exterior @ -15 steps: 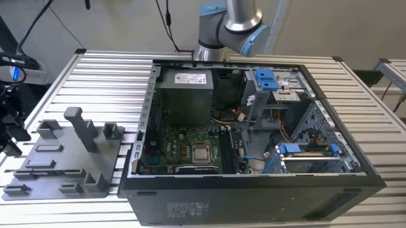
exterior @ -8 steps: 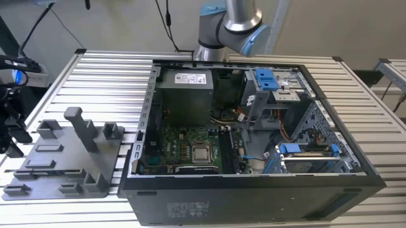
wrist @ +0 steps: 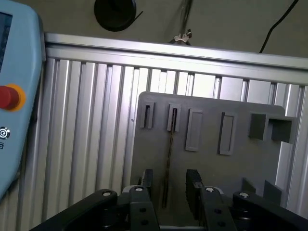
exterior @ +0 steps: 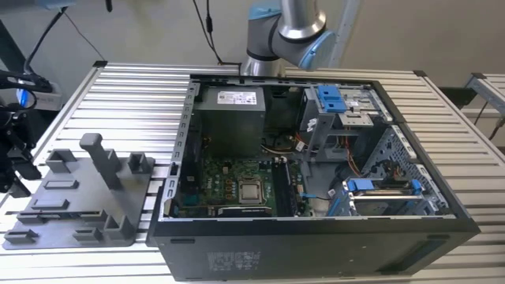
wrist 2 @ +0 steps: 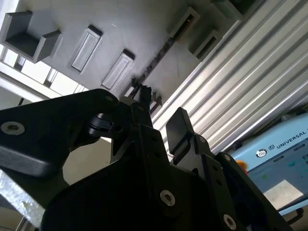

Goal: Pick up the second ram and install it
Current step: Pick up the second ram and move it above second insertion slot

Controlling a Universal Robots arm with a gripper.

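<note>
The second ram [wrist: 168,154] is a thin dark stick standing on its edge in a long slot of the grey tray [wrist: 240,163]. In the exterior view the ram [exterior: 63,216] lies across the tray [exterior: 79,195] at that view's left. My gripper [wrist: 169,185] is open and holds nothing. Its two black fingers [wrist: 147,180] frame the ram's near end in the first wrist view. The second wrist view shows the gripper [wrist 2: 159,110] with the ram [wrist 2: 161,50] beyond its fingertips. The gripper hangs above the tray, apart from the ram.
An open computer case [exterior: 442,201] with its motherboard [exterior: 236,183] fills the exterior view's right. A grey upright post [exterior: 99,157] rises from the tray. A blue teach pendant [wrist: 14,96] lies on the slatted table [wrist: 86,120] beside the tray. Dark equipment [exterior: 16,148] stands at the exterior view's left edge.
</note>
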